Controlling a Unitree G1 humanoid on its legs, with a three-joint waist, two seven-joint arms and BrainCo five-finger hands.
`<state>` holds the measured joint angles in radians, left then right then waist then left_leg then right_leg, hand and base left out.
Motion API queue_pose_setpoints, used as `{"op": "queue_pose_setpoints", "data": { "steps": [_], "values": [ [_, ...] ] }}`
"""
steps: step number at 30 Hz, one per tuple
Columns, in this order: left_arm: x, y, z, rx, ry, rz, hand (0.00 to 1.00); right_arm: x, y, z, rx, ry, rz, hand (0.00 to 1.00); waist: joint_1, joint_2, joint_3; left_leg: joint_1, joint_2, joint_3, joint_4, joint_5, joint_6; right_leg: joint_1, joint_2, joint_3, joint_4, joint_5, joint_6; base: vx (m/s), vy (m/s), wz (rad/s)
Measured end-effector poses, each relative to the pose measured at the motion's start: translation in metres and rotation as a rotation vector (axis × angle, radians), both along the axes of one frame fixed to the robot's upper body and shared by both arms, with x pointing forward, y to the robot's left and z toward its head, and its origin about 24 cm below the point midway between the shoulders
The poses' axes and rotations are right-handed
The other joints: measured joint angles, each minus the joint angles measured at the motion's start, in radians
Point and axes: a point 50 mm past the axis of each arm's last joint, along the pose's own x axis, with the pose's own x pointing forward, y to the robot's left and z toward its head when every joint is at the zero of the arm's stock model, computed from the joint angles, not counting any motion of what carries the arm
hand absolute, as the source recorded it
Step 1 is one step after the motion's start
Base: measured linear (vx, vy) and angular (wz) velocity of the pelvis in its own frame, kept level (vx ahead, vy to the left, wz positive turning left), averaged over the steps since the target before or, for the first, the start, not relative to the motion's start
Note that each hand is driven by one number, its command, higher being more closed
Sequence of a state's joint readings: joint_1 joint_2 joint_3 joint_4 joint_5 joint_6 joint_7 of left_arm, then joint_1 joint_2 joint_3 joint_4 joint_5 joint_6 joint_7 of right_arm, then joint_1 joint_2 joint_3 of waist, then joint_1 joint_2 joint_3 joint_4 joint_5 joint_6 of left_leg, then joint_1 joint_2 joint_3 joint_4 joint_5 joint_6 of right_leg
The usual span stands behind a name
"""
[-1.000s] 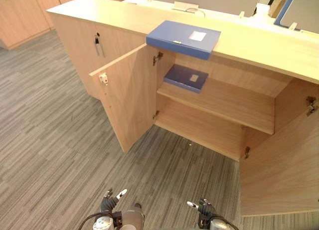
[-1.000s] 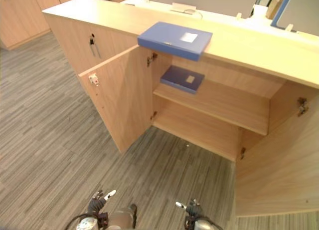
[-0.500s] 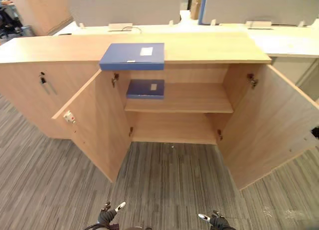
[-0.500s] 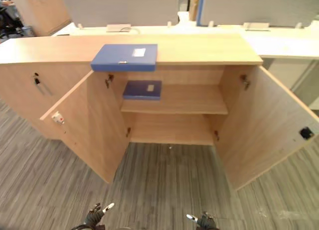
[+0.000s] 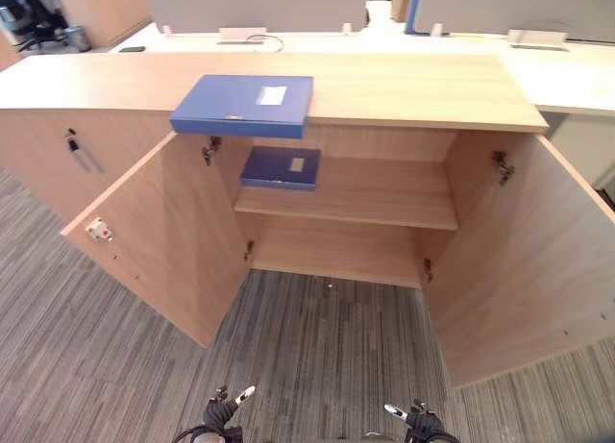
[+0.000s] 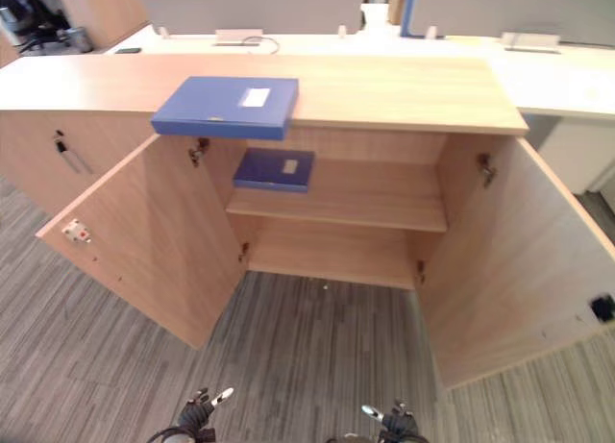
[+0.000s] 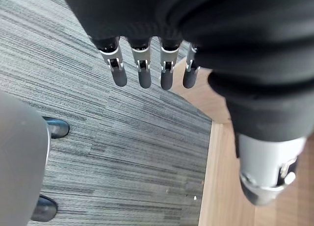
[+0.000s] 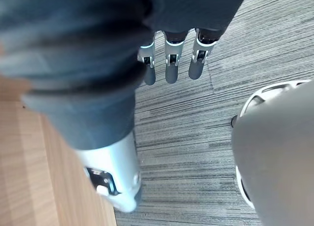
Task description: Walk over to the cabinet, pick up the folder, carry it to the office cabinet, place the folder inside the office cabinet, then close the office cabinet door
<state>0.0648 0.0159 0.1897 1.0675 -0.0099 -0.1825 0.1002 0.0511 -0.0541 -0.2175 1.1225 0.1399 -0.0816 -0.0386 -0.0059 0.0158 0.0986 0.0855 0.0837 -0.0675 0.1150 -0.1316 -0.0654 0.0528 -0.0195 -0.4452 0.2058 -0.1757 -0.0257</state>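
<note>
We are viewing the open cabinet (image 5: 423, 87) from a shifted angle; the blue folder (image 5: 245, 102) is staying put, lying flat on its top, white label up, overhanging the left door (image 5: 163, 241). Left hand (image 7: 141, 69) and right hand (image 8: 171, 64) are hanging straight-fingered, empty.

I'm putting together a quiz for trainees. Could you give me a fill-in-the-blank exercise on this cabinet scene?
One blue folder lies on ___ of the cabinet. A second folder lies on the ___ shelf inside. Both cabinet doors stand ___. The left hand and right hand hold ___.
Missing: top; upper; open; nothing.
</note>
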Motion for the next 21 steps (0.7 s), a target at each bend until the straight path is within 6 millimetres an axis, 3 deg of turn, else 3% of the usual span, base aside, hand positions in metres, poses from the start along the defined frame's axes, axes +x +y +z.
{"op": "queue_pose_setpoints", "data": {
  "steps": [3,5,6,9,10,11,12,15,17,18,19,21],
  "values": [
    [-0.003,0.004,0.000,0.001,0.002,0.029,0.00,0.000,0.006,0.000,0.024,-0.011,-0.026,0.00,0.004,-0.015,-0.008,-0.032,0.007,-0.002,0.083,-0.044,-0.047,0.034,0.013,-0.008,-0.035,-0.003,0.003,0.07,0.021,0.22],
    [-0.002,0.011,0.002,0.015,-0.009,0.050,0.00,0.001,0.010,0.000,0.047,-0.024,-0.057,0.00,0.008,-0.026,-0.010,-0.123,0.008,0.014,0.282,-0.103,-0.075,0.042,0.023,0.005,-0.061,-0.012,-0.003,0.03,0.056,-0.10],
    [0.000,0.014,0.004,0.013,-0.033,0.081,0.00,0.001,0.010,0.000,0.049,-0.023,-0.059,0.00,0.020,-0.025,-0.009,-0.211,0.027,0.037,0.491,-0.124,-0.081,0.054,0.034,0.016,-0.060,-0.020,-0.006,0.03,0.059,-0.25],
    [0.002,0.015,0.006,0.007,-0.052,0.117,0.00,-0.005,0.009,-0.002,0.044,-0.004,-0.050,0.00,0.035,-0.014,-0.004,-0.285,0.101,0.118,0.754,-0.101,-0.051,0.130,0.071,0.040,-0.089,-0.025,-0.007,0.12,0.040,-0.28],
    [0.002,0.017,0.006,0.014,-0.055,0.113,0.00,-0.006,0.011,-0.002,0.047,0.001,-0.034,0.00,0.041,-0.022,-0.003,-0.305,0.115,0.144,0.837,-0.055,-0.042,0.165,0.072,0.052,-0.106,-0.025,-0.008,0.19,0.067,-0.25],
    [0.004,0.017,0.007,0.017,-0.059,0.107,0.00,-0.006,0.012,-0.002,0.048,0.001,-0.032,0.00,0.046,-0.028,0.000,-0.321,0.116,0.150,0.877,-0.056,-0.027,0.177,0.066,0.060,-0.112,-0.025,-0.009,0.23,0.117,-0.41],
    [0.007,0.018,0.009,0.022,-0.071,0.097,0.00,-0.002,0.012,-0.002,0.050,0.000,-0.029,0.00,0.054,-0.035,0.007,-0.340,0.110,0.178,0.872,-0.114,0.009,0.194,0.038,0.086,-0.108,-0.023,-0.009,0.18,0.129,-0.43],
    [0.010,0.018,0.010,0.025,-0.087,0.092,0.00,0.004,0.013,-0.002,0.052,-0.005,-0.022,0.00,0.056,-0.039,0.024,-0.355,0.069,0.182,0.660,-0.155,0.007,0.214,-0.030,0.128,-0.103,-0.023,-0.003,0.16,0.188,-0.52],
    [0.008,0.015,0.009,0.018,-0.082,0.090,0.00,0.004,0.009,-0.001,0.041,-0.004,-0.013,0.00,0.056,-0.023,0.023,-0.350,0.042,0.145,0.405,-0.078,-0.001,0.216,-0.054,0.148,-0.111,-0.036,0.036,0.21,0.267,-0.30],
    [0.008,0.013,0.008,0.008,-0.074,0.096,0.00,0.002,0.006,-0.001,0.029,0.004,-0.005,0.00,0.059,-0.007,0.017,-0.338,0.031,0.117,0.329,0.060,0.002,0.223,-0.058,0.166,-0.107,-0.052,0.082,0.25,0.249,0.03],
    [0.009,0.017,0.008,0.021,-0.070,0.091,0.00,-0.002,0.010,-0.003,0.040,0.014,-0.005,0.00,0.056,-0.039,0.012,-0.318,-0.013,0.125,0.277,0.074,0.017,0.217,-0.093,0.181,-0.110,-0.047,0.074,0.25,0.236,0.15],
    [0.009,0.021,0.009,0.033,-0.065,0.087,0.00,-0.001,0.012,-0.003,0.046,0.014,-0.006,0.00,0.056,-0.062,0.008,-0.304,-0.056,0.132,0.238,0.083,0.035,0.214,-0.131,0.205,-0.107,-0.033,0.071,0.21,0.200,0.26]
  ]
}}
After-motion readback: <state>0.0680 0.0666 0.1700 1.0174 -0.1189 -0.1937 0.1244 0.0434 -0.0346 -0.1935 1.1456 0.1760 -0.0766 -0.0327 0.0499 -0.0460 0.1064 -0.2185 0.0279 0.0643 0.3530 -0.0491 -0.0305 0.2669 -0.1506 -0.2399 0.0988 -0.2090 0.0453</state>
